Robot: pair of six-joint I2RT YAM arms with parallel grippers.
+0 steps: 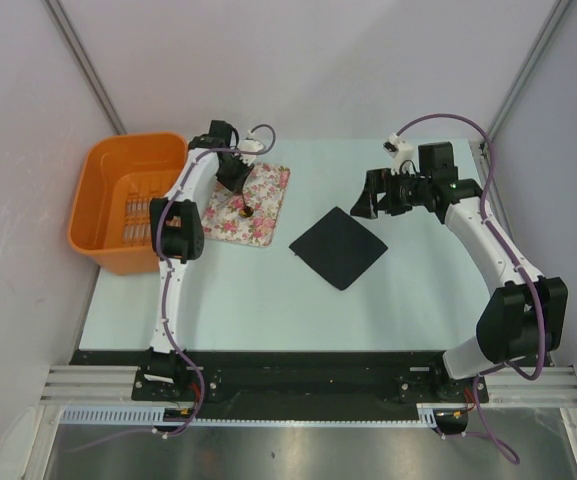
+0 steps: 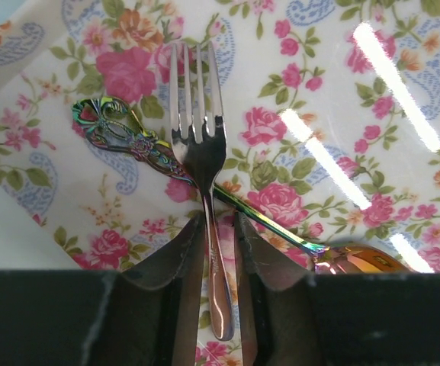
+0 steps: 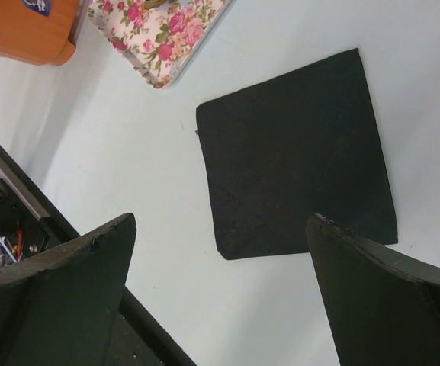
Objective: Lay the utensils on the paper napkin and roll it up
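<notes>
Top external view: on the table (image 1: 268, 300), the floral tray (image 1: 273, 185) and the paper napkin (image 1: 338, 247) lie a small gap apart, so each utensil must be carried across. Right end effector (image 3: 221, 219) hangs above the napkin, fingers spread wide, holding nothing. Left end effector (image 2: 220, 229) appears pressed onto the handle of the fork (image 2: 202, 152), on the tray. Hazard 1: the fork lies across the spoon (image 2: 265, 219), so lifting may drag or flick the spoon off the tray. Hazard 2: the grasp sits far from the tines, so the slim handle may pivot or slip. Hazard 3: a dropped utensil could shift the thin napkin.
</notes>
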